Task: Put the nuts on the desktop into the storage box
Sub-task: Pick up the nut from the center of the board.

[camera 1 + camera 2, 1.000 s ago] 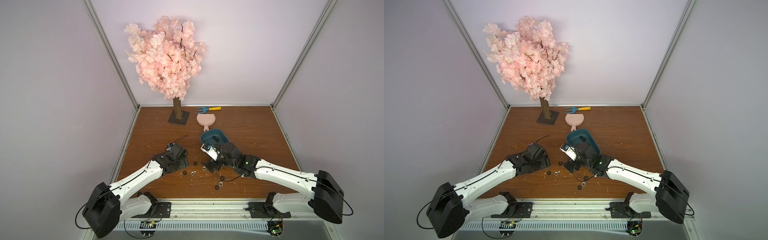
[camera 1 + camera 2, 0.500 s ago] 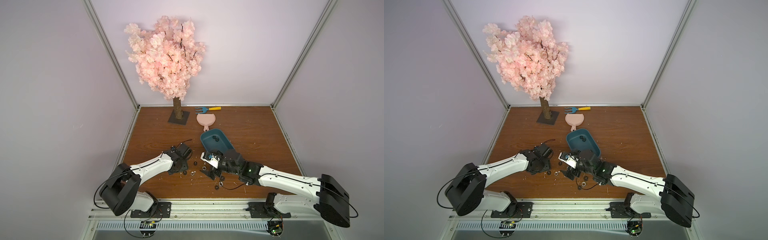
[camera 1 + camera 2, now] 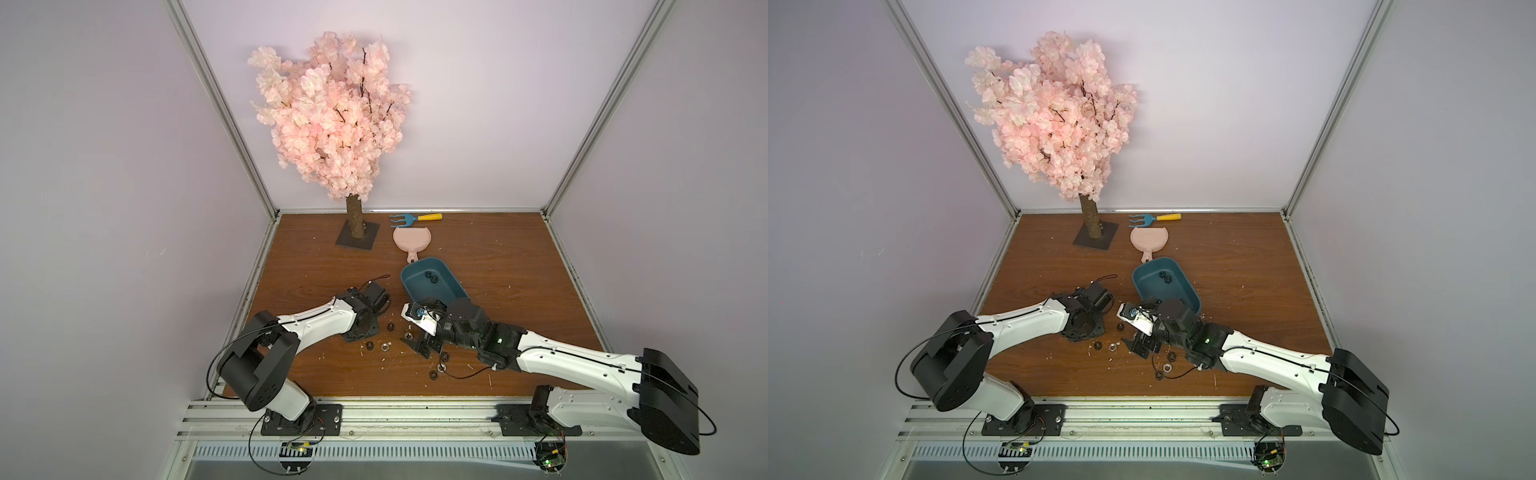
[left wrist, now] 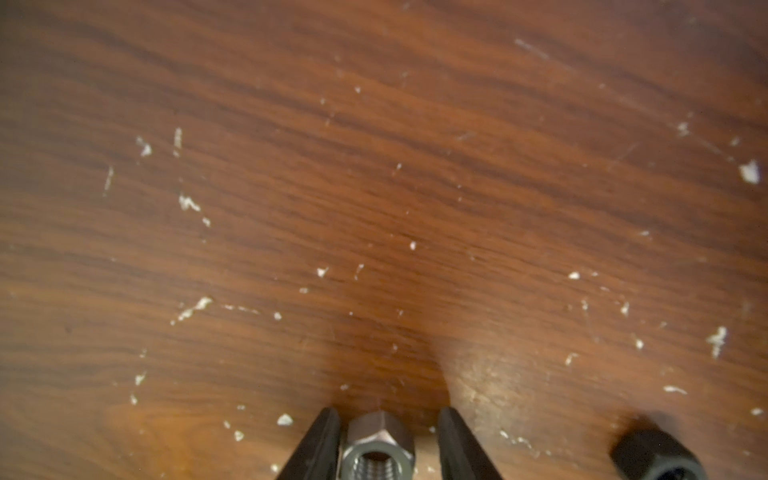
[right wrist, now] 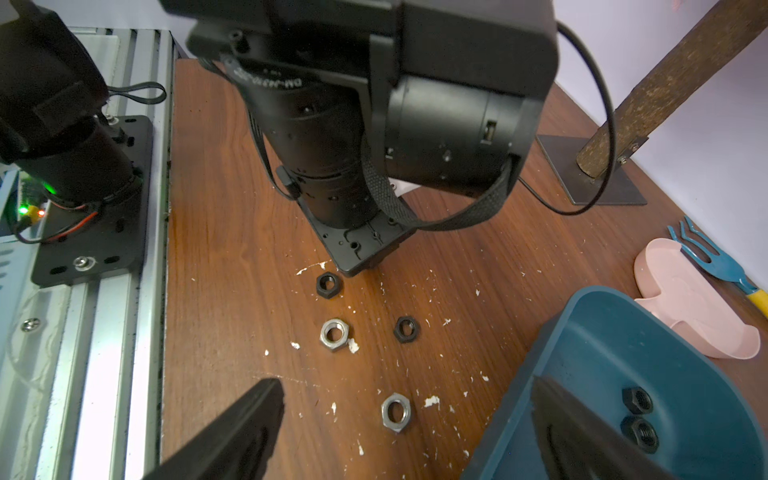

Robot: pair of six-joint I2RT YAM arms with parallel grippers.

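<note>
down at the board [image 4: 374, 166], the left gripper [image 4: 388, 411] straddles a silver nut [image 4: 378, 453]. one finger [image 4: 320, 444] touches it and a sliver of wood shows at the other, so it is not clamped, though narrower than a second ago. the right gripper [image 5: 405, 384] gapes empty, nearer the loose nuts [image 3: 385, 345] than before. the box [image 3: 415, 286] beyond it holds two black nuts [image 5: 638, 400]. the left arm's motor [image 5: 311, 104] bears lettering starting "dm-j43".
</note>
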